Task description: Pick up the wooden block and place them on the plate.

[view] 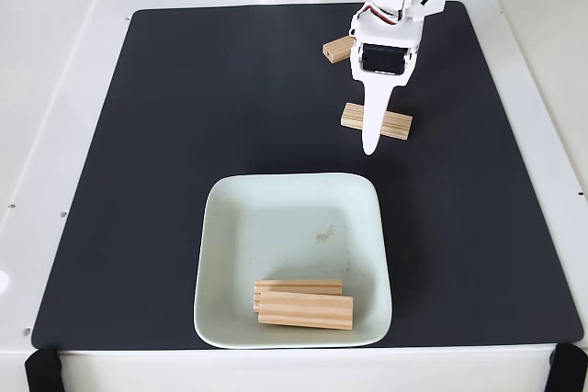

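Here, in the fixed view, the gripper (369, 142) is hanging over a wooden block (377, 121) lying crosswise on the black mat (184, 181), its long white finger crossing the block's middle and hiding part of it; from this angle I cannot tell whether the jaws are standing spread or pressed together, since just one finger is showing clearly. Another block (338, 49) is sitting farther back, beside the arm's wrist, and two more (303, 305) are already resting side by side near the front edge of the plate (230, 227). The likeliest trouble, to my eye, is the fingers coming down off-centre and nudging the block so it is turning on the mat rather than being caught, or closing on one end so it is swinging and slipping in transit. A release near the front could also be knocking the pair already lying there. The blocks are light tan wood, rectangular, with lengthwise grain lines; the plate is pale mint-white, square with rounded corners and a raised rim, looking smooth and glossy, while the mat is looking matte.
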Tool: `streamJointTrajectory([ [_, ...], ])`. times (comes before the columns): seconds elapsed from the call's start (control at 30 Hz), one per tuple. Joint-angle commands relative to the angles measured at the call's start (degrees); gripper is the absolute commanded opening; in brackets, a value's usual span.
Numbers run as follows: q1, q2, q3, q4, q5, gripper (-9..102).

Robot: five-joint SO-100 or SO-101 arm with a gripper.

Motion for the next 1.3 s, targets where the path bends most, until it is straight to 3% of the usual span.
streamJointTrajectory([
  [0.0, 0.26, -0.62, -0.18, -0.44, 0.97, 40],
  [0.6, 0.70, -2.64, -0.26, -0.53, 1.23, 40],
  [0.97, 0.88, -2.64, -0.18, -0.53, 1.23, 11],
  [1.17, 0.97, -2.72, -0.09, -0.44, 1.23, 0],
  [1.27, 0.88, -2.55, -0.09, -0.44, 1.23, 0],
])
